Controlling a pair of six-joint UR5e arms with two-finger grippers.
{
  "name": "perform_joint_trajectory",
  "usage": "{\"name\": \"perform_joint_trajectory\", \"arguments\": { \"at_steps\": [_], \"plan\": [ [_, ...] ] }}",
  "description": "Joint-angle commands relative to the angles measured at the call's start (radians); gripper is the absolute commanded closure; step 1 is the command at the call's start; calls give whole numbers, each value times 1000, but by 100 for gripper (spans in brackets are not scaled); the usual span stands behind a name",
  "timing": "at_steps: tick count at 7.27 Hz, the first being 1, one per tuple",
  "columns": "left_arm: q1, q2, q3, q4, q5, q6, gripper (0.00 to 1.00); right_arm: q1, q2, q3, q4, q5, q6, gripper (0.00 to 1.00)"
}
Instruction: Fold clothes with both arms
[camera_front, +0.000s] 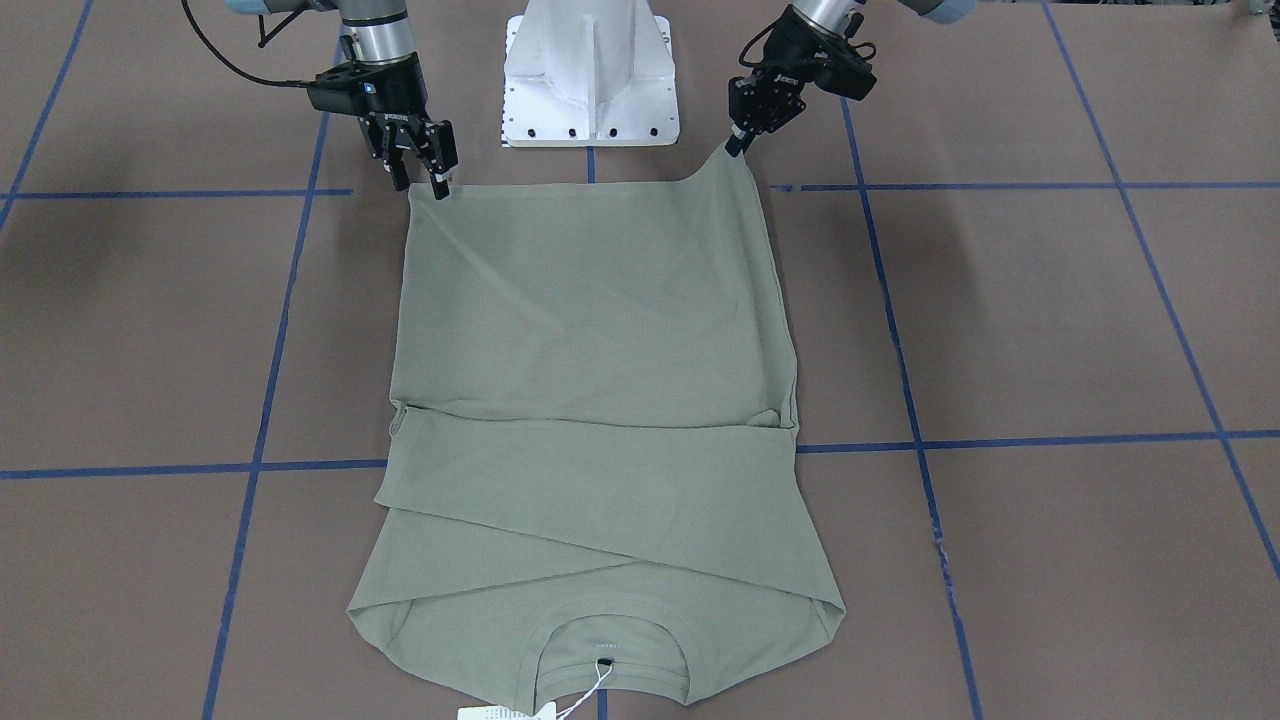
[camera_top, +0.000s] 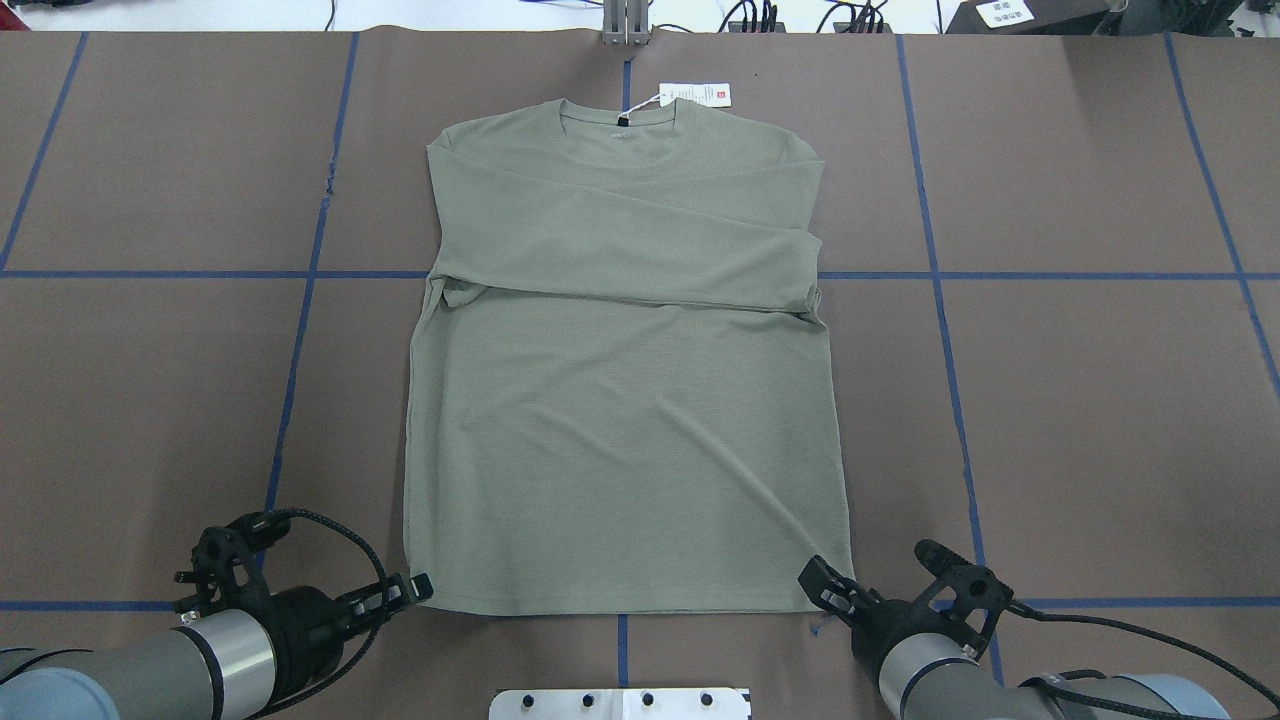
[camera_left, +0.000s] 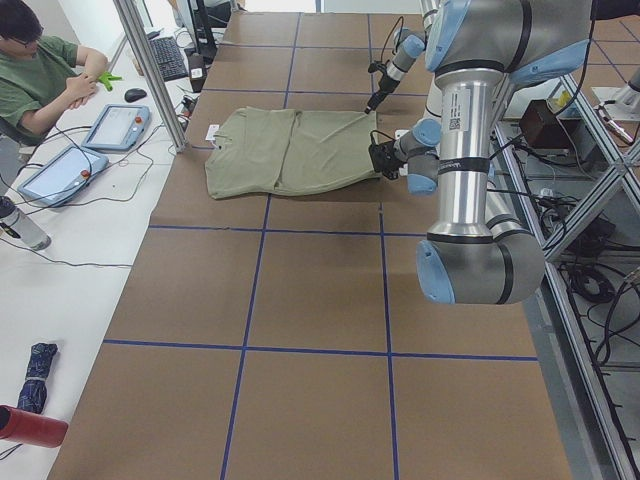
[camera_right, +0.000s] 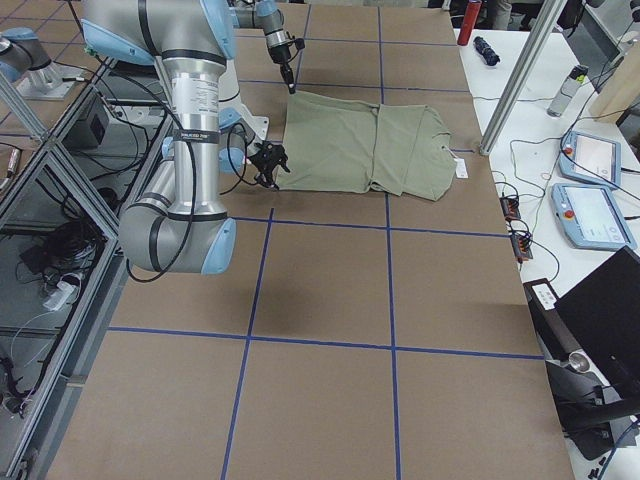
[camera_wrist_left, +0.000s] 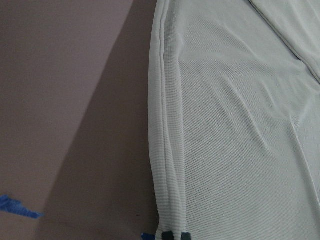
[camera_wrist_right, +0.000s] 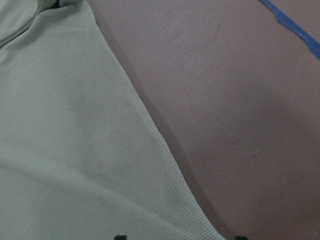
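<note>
The sage-green long-sleeved shirt (camera_front: 590, 330) lies flat on the brown table, sleeves folded across the chest, neck (camera_top: 620, 118) and white hang tag (camera_top: 693, 94) at the far side. My left gripper (camera_front: 738, 148) is shut on the hem corner nearest the robot and pulls it up into a small peak. In the left wrist view its fingertips (camera_wrist_left: 173, 235) pinch the shirt's side edge. My right gripper (camera_front: 420, 183) is open at the other hem corner. In the right wrist view (camera_wrist_right: 179, 237) its tips stand wide apart with the shirt's edge (camera_wrist_right: 65, 150) between them.
The white base pedestal (camera_front: 590, 75) stands just behind the hem, between the two arms. Blue tape lines (camera_top: 300, 330) grid the table. An operator (camera_left: 40, 70) sits at a side desk with tablets, beyond the shirt's neck end.
</note>
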Motion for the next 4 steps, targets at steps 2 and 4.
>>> {"name": "perform_joint_trajectory", "arguments": {
  "at_steps": [2,4],
  "plan": [
    [1,0,-3,-1,0,0,100,0,-5,-2,-9,2,0,23],
    [1,0,-3,-1,0,0,100,-1,1,-10,-11,-2,1,44]
  ]
}}
